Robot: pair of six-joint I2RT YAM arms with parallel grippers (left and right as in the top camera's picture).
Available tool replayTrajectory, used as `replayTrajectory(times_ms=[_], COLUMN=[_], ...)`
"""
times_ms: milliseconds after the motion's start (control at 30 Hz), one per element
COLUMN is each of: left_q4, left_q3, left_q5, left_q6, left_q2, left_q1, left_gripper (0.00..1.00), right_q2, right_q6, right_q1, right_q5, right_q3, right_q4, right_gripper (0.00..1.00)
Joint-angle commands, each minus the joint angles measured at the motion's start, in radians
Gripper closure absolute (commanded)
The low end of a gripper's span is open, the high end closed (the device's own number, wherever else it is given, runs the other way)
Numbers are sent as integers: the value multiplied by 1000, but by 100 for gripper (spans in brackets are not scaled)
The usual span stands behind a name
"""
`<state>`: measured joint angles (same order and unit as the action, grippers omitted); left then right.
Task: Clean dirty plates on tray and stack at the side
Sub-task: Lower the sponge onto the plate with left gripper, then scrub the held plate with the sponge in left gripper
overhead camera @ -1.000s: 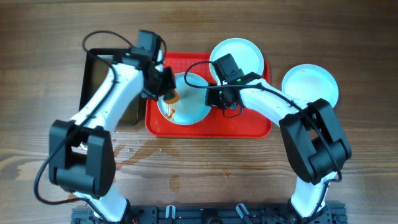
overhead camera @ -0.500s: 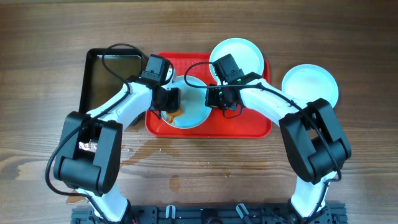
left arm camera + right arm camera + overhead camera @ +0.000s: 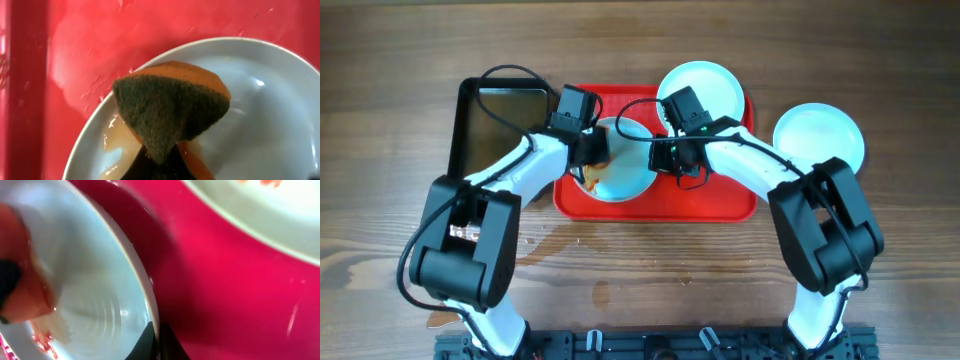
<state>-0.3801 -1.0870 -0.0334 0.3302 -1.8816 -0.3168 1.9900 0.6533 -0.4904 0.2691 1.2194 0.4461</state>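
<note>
Left arm (image 3: 515, 168) and right arm (image 3: 750, 165) angle inward, wrists nearly meeting, jaws clamped.

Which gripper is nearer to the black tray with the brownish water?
Left. The left gripper holds a sponge on the plate's near edge, just beside the black tray. The right gripper pinches the same plate's opposite rim, farther away.

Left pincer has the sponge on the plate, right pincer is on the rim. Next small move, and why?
Probably drag the sponge, held in the left pincer, over the reddish-brown smear beside it near the plate rim. That patch looks unwiped, and the right pincer grips the opposite rim, so the plate should stay put on the tray.
</note>
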Motion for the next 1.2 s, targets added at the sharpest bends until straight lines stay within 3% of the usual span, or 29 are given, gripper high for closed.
replayTrajectory(times_ms=[0,133,200,300,433,533,733,900,933,1000,1067,1167], left_q4=[-219,-399,-422,-381,-154,-44,-43,-143,-169,-214,-246,-259], left_q3=[-9,-85,-85,-84,-46,-16,-16,-16,-16,-18,-19,-19], left_q5=[-74,-200,-222,-232,-234,-90,363,412,399,235,-99,-524], left_q6=[-47,-213,-272,-269,-150,-75,195,255,254,140,-37,-198], left_q2=[-30,-30,-30,-30,-33,-44,-52,-51,-50,-48,-45,-43], left_q1=[14,10,7,4,-27,-54,-56,-58,-60,-61,-61,-61], left_gripper=[96,96,96,96,96,96,96,96,96,96,96,96], right_q2=[26,26,26,26,26,26,26,26,26,26,26,26], right_q6=[-6,-2,-2,-3,-3,-7,-6,-7,-7,-7,-8,-8], right_q1=[1,1,1,1,1,1,1,1,1,1,1,1], right_q5=[-7,-6,-6,-7,-7,-7,-7,-7,-7,-6,-6,-7], right_q3=[8,8,8,8,8,8,8,7,7,7,7,7], right_q4=[6,0,0,0,0,0,-1,-1,-3,-5,-5,-5], right_gripper=[96,96,96,96,96,96,96,96,96,96,96,96])
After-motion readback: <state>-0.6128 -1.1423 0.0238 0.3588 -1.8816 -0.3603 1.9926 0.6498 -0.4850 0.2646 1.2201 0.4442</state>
